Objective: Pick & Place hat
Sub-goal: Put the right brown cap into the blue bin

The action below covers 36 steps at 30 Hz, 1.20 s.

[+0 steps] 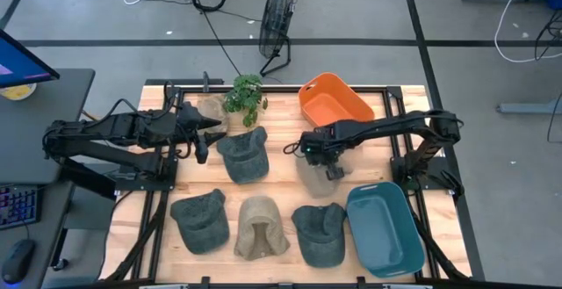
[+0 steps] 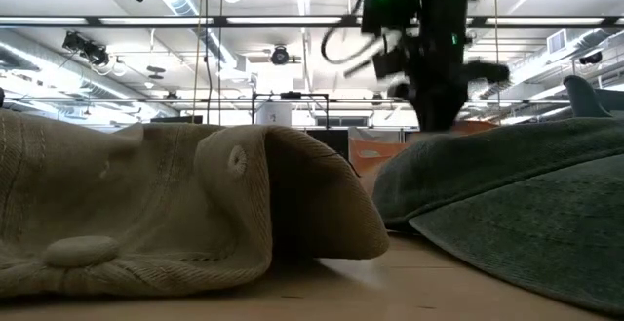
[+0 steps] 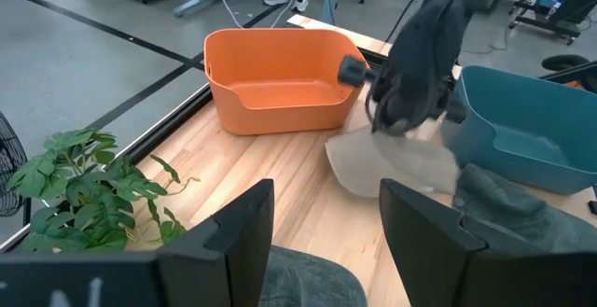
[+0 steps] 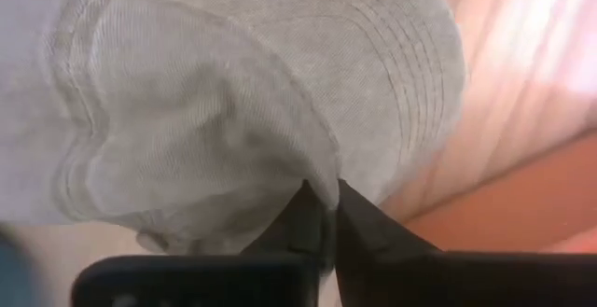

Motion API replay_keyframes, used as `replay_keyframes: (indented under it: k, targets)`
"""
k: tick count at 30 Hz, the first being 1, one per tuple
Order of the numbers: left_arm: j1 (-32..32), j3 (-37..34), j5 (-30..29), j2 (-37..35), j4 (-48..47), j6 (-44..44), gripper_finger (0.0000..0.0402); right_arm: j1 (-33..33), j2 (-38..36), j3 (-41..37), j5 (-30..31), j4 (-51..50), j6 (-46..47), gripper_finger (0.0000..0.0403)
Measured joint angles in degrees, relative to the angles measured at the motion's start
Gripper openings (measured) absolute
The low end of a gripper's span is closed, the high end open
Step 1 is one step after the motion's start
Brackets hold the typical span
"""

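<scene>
Pinching the beige hat (image 4: 242, 102), right end effector (image 4: 326, 209) clamped on its fabric, hat hanging beneath.

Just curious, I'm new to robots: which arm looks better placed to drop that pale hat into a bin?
The right. Its hand is already shut on the pale hat, between the orange bin and the teal bin. The left hand is open and empty near the plant.

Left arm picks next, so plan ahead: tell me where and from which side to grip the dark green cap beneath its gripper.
Grip the dark green cap by its crown, coming straight down: it lies flat and the soft fabric bunches for pinching. The left gripper is open beside it; the potted plant crowds the far side.
</scene>
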Motion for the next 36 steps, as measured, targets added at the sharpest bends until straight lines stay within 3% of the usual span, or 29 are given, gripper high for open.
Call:
replay_keyframes:
  k: [9, 14, 19, 27, 33, 36]
  targets:
    - [0.0, 0.0, 0.0, 0.0, 0.0, -0.1, 0.0199, 2.5, -5.2, 17.5, -2.4, -12.5, 9.4, 0.0005]
    - [0.0, 0.0, 0.0, 0.0, 0.0, -0.1, 0.0199, 7.1, -8.2, 24.3, -7.7, -24.3, 16.9, 0.0002]
    - [0.0, 0.0, 0.0, 0.0, 0.0, -0.2, 0.0199, 15.4, -11.1, 24.7, -15.6, -26.5, 30.2, 0.0001]
    - [0.0, 0.0, 0.0, 0.0, 0.0, -0.2, 0.0199, 30.0, -12.9, 24.7, -21.6, -29.9, 54.7, 0.0001]
    - [0.0, 0.0, 0.0, 0.0, 0.0, -1.4, 0.0199, 40.8, -12.8, 23.6, -21.5, -32.5, 70.1, 0.0000]
    - [0.0, 0.0, 0.0, 0.0, 0.0, -1.7, 0.0199, 44.9, -12.8, 20.2, -18.1, -32.0, 77.3, 0.0000]
